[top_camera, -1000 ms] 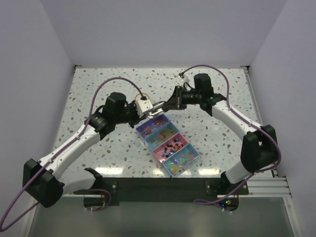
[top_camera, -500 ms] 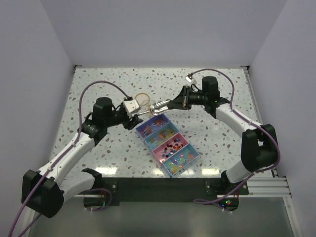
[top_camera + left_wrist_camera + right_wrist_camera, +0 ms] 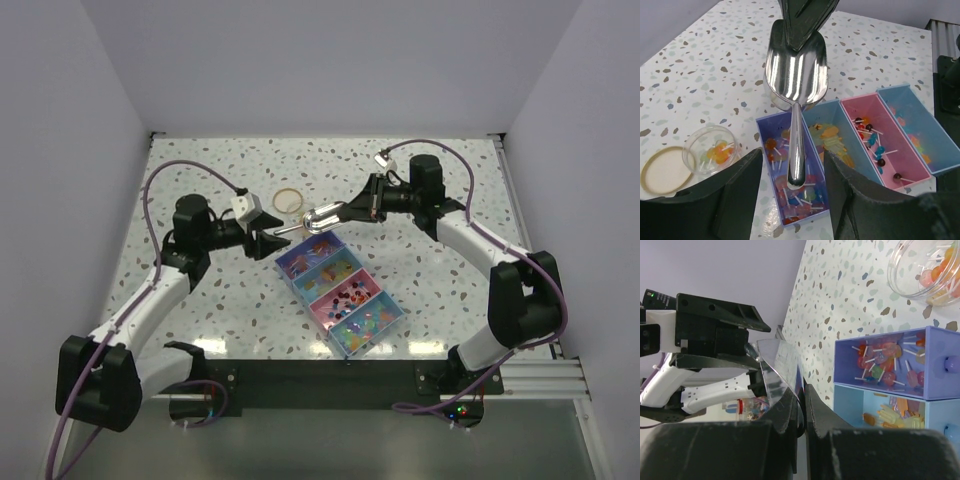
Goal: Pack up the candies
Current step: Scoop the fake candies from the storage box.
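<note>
Candies (image 3: 867,137) already lie in all four compartments of the box (image 3: 912,107), so much of the packing looks done. A few orange ones are left in the clear jar (image 3: 692,155), which stands open on the table just beside its lid (image 3: 665,170).

The metal scoop (image 3: 796,75) hangs over the far end of the box with its bowl empty. The right gripper (image 3: 799,395) has its fingers pressed together on the far lip of the bowl. The left gripper (image 3: 264,240) is spread, its fingers either side of the handle and apparently not touching it, though the angle makes that hard to be sure of. The jar's remainder probably has to go into the box next.

The left wrist view shows the empty bowl and the jar's contents. The right wrist view shows the pinch on the thin edge and the purple compartment close up. From above, the candies are mere specks.
</note>
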`<state>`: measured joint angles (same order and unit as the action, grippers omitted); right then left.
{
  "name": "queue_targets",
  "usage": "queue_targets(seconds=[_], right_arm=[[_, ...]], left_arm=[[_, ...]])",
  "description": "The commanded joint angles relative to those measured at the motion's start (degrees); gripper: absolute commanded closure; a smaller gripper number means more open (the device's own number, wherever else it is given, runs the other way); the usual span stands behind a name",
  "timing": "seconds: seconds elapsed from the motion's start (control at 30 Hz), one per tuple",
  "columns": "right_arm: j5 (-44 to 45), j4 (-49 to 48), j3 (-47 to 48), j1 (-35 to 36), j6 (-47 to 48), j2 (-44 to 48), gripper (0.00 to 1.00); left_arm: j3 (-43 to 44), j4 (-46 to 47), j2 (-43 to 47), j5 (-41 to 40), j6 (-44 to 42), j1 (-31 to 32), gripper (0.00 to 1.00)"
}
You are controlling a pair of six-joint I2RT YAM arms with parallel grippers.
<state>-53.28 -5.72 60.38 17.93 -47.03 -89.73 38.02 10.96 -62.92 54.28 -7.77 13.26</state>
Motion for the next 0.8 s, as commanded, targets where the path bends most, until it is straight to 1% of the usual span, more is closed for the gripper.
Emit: queue_targets(seconds=[0.0, 0.07, 0.1, 0.2, 0.3, 0.4, 0.5, 0.57, 0.67, 0.73, 0.77], right_arm=[[-0.8, -2.8, -0.2, -0.3, -0.2, -0.4, 1.0], [-0.7, -2.8, -0.1, -0.2, -0.1, -0.4, 1.0], [-0.5, -2.7, -0.1, -0.3, -0.1, -0.4, 1.0], [-0.2, -2.7, 0.1, -0.3, -0.1, -0.4, 1.0], [0.4, -1.9, 0.2, -0.3, 0.4, -0.5, 1.0], [0.7, -1.9, 0.0, -0.3, 0.3, -0.4, 1.0], [0.8, -2.0, -0.2, -0.3, 0.3, -0.3, 1.0], [0.8, -2.1, -0.3, -0.3, 0.3, -0.3, 1.0], [0.8, -2.2, -0.5, -0.3, 0.2, -0.1, 1.0], [0.8, -2.3, -0.7, -0.2, 0.2, -0.1, 1.0], [0.8, -2.3, -0.8, -0.3, 0.2, -0.1, 1.0]], left_arm=[[3.0, 6.2, -1.1, 4.6, 4.3, -0.2, 0.44], [3.3, 6.3, -1.2, 3.1, 4.7, -0.2, 0.44], [3.3, 6.4, -1.2, 2.2, 5.0, -0.1, 0.47], [3.6, 6.3, -0.8, -0.9, 5.5, 0.5, 0.51], [4.3, 3.9, -0.5, -4.7, 4.4, 2.5, 0.53], [4.7, 0.8, -0.7, -9.8, 2.3, 6.3, 0.56], [4.5, 0.8, -1.2, -11.4, 2.8, 7.0, 0.61], [4.5, 0.8, -1.3, -12.0, 2.8, 7.3, 0.66], [4.5, 0.8, -1.3, -12.2, 2.9, 7.4, 0.69], [4.3, 0.9, -1.2, -12.2, 3.0, 7.4, 0.69], [3.9, 1.2, -1.1, -12.5, 3.3, 7.4, 0.72]])
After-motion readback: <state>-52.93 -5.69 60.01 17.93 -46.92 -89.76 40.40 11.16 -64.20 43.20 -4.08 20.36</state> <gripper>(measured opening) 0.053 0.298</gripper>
